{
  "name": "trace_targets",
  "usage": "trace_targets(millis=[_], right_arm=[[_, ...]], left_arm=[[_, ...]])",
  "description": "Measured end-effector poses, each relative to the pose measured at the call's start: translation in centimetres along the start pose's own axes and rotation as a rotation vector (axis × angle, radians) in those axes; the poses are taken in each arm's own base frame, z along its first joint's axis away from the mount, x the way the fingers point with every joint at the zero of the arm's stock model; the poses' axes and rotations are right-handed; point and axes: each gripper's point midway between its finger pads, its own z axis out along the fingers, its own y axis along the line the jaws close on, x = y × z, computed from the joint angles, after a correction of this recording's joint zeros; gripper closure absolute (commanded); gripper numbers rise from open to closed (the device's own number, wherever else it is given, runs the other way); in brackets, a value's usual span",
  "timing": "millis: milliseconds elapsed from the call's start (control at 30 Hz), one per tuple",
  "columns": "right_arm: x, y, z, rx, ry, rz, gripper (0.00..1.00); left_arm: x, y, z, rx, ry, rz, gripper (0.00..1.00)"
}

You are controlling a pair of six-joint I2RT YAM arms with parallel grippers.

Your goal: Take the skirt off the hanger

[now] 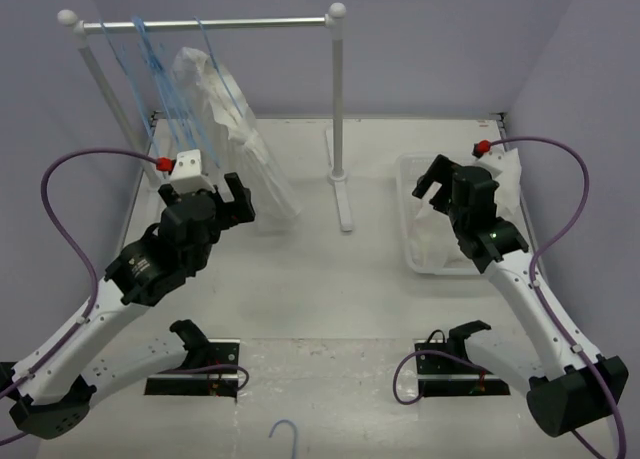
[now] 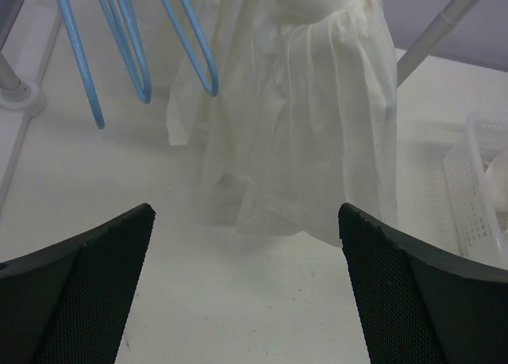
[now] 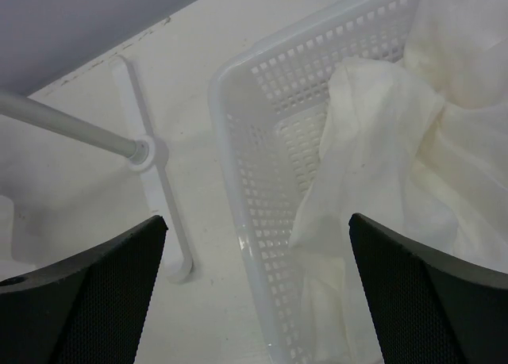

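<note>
Pale lavender walls [image 1: 430, 59] close the scene in at the back and on both sides. Between them lies a white table [image 1: 330, 299] with a faintly speckled, matte top, lit softly and evenly so that shadows stay faint. On it stands a silver rail [image 1: 260, 22] carried by two white posts [image 1: 337, 99] with ball tops. The right post rises from a flat white foot [image 1: 343, 204].

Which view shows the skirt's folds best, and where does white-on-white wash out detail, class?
Left wrist view: skirt folds clearest, soft even light. Top external view: skirt pale against the table, shadows faint. Right wrist view: fabric nearly merges with the basket.
</note>
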Motion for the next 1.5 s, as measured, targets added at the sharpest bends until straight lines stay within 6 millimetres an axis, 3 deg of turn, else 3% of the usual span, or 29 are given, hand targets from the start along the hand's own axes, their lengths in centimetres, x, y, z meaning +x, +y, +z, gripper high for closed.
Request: trace_targets(millis=[233, 533, 733, 900, 1100, 1167, 1233, 1333, 1500], right_arm=[[-0.1, 0.4, -0.5, -0.037, -0.007, 0.01, 0.01], [-0.4, 1.0, -0.5, -0.066, -0.021, 0.019, 0.01], [-0.1, 0.9, -0.3, -0.064, -0.016, 0.01, 0.01], [-0.2, 0.9, -0.3, -0.066, -0.02, -0.001, 0.01], [0.0, 0.8, -0.1, -0.061, -0.014, -0.016, 0.01], [0.2, 0.7, 0.1, -0.057, -0.007, -0.022, 0.01], [0.5, 0.7, 0.4, -0.052, 0.001, -0.028, 0.01], [0.7, 0.6, 0.6, -0.046, 0.01, -0.034, 0.01], [0.9, 0.7, 1.1, -0.039, 0.023, -0.048, 0.01]], left_arm=[[-0.8, -0.8, -0.8, 0.076, -0.016, -0.021, 0.0], [-0.9, -7.5, -0.6, 0.359, 0.037, 0.049, 0.0], [-4.4, -11.9, 1.3, 0.393, 0.022, 0.066, 0.0], [-9.3, -13.2, 2.9, 0.297, -0.061, 0.03, 0.0], [-14.4, -10.8, 4.5, 0.118, -0.177, -0.007, 0.0], [-16.0, -8.6, 5.9, 0.053, -0.203, -0.019, 0.0], [-17.5, -5.2, 8.1, -0.048, -0.225, -0.033, 0.0], [-17.7, -2.5, 11.2, -0.122, -0.207, -0.03, 0.0], [-14.8, -2.9, 16.1, -0.08, -0.105, 0.007, 0.05]])
